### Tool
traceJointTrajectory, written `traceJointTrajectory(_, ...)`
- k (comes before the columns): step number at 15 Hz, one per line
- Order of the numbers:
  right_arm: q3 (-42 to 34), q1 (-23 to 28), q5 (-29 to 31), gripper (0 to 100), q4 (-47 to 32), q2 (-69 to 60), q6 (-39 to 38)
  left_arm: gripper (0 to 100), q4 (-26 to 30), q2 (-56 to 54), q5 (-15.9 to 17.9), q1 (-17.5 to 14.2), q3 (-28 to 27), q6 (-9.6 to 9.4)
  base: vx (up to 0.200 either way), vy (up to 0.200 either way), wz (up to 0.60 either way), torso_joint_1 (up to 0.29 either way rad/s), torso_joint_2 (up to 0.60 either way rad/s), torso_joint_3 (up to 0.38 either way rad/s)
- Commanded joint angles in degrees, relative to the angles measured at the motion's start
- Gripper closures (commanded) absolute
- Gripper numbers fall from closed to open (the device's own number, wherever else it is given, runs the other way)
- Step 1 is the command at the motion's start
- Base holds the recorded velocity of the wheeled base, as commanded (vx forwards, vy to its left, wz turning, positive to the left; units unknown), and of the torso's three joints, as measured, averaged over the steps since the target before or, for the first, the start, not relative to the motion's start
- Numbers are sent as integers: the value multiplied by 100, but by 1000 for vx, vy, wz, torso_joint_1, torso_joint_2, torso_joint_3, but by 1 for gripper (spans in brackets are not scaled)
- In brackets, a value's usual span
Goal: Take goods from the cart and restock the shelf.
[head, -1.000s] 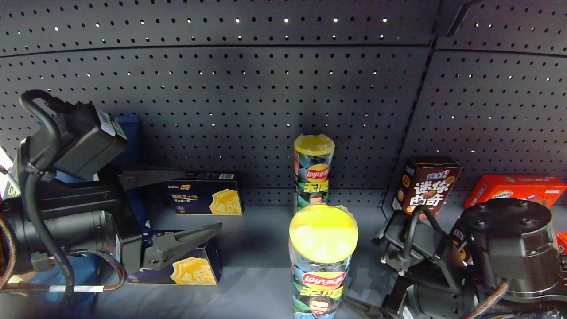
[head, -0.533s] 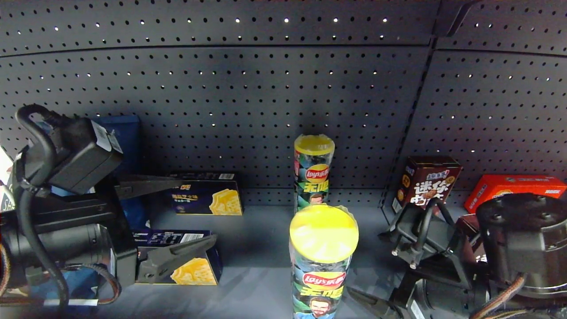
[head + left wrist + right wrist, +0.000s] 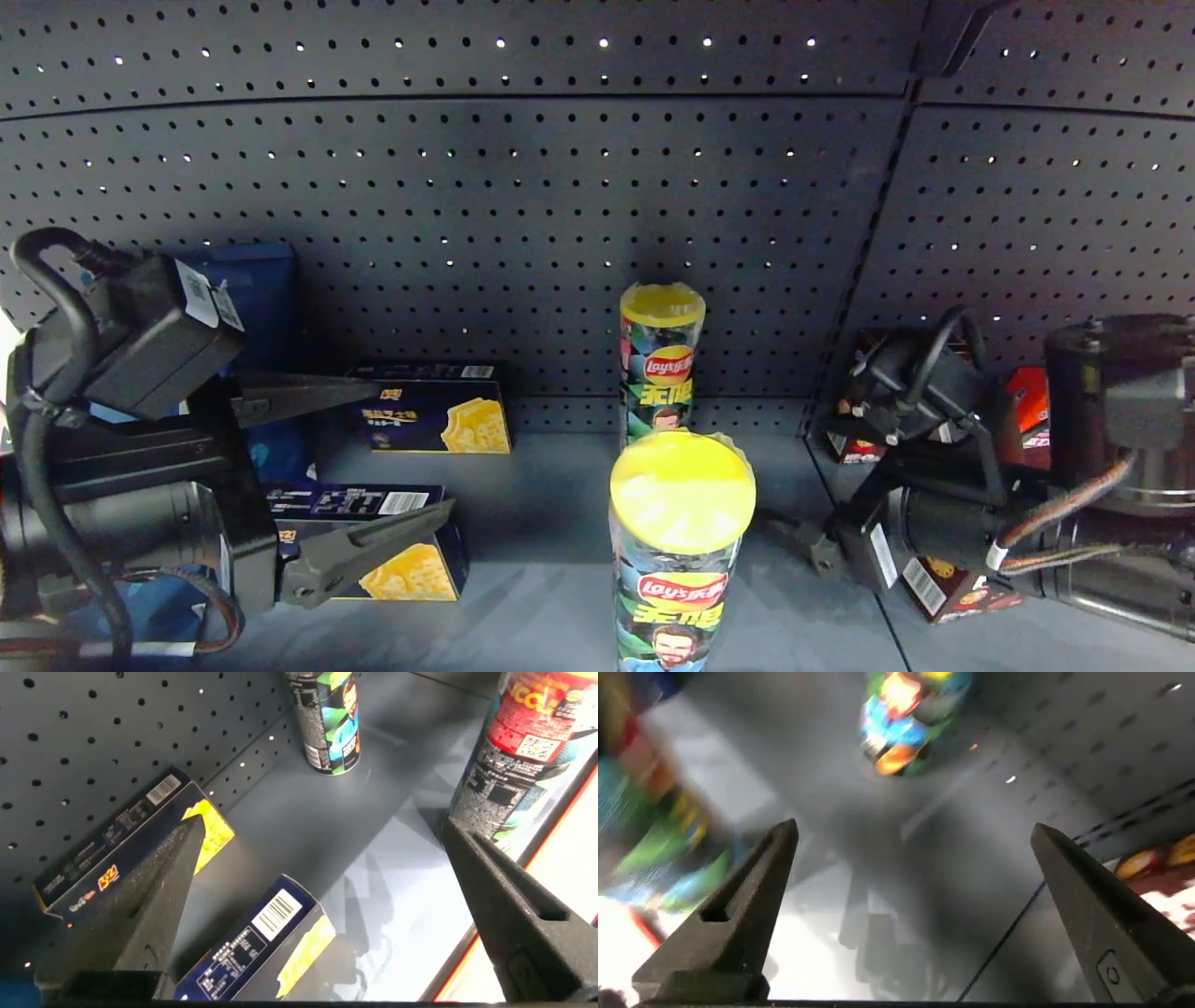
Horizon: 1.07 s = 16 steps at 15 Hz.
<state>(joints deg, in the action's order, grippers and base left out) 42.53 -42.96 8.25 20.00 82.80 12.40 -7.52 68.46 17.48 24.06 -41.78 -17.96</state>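
The left gripper (image 3: 415, 446) is spread wide and holds nothing, hanging over the front dark blue box (image 3: 411, 571), which lies flat on the shelf (image 3: 551, 495). A second dark blue box (image 3: 434, 411) lies behind it against the pegboard back wall (image 3: 523, 205). The right gripper (image 3: 913, 831) is also spread wide and empty, low over the shelf floor to the right of the yellow-lidded front chip can (image 3: 681, 551), which stands upright just before the rear chip can (image 3: 661, 359).
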Motion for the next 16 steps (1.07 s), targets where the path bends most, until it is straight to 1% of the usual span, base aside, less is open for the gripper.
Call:
traceJointTrajectory(1, 414, 411, 124, 0, -41, 263, 219, 0, -4, 0, 1, 2, 3, 3, 0, 0, 0, 0, 0, 0)
traceJointTrajectory(3, 730, 552, 352, 0, -41, 597, 694, 0, -4, 0, 1, 2, 3, 3, 0, 0, 0, 0, 0, 0)
traceJointTrajectory(5, 880, 543, 616, 0, -23, 931, 747, 0, -4, 0, 1, 2, -6, 3, 0, 0, 0, 0, 0, 0)
traceJointTrajectory(7, 959, 543, 730, 0, 3, 1168, 747, 0, 5, -8, -8, 2, 12, 3, 0, 0, 0, 0, 0, 0)
traceJointTrajectory(9, 1205, 552, 976, 0, 109, 1432, 747, 0, -4, -17, -8, 2, 82, 3, 0, 0, 0, 0, 0, 0)
traceJointTrajectory(11, 1424, 622, 1029, 0, 109, 1599, 747, 0, -4, -44, -8, -7, 126, 11, 0, 0, 0, 0, 0, 0)
traceJointTrajectory(13, 1477, 640, 1029, 0, 188, 1696, 747, 0, -4, -114, -8, -7, 170, 29, 0, 0, 0, 0, 0, 0)
traceJointTrajectory(14, 1477, 631, 1038, 0, 293, 1757, 747, 0, -4, -149, -8, -7, 187, 126, 0, 0, 0, 0, 0, 0)
traceJointTrajectory(16, 1486, 631, 1038, 0, 311, 1784, 747, 0, -4, -158, -8, -7, 179, 152, 0, 0, 0, 0, 0, 0)
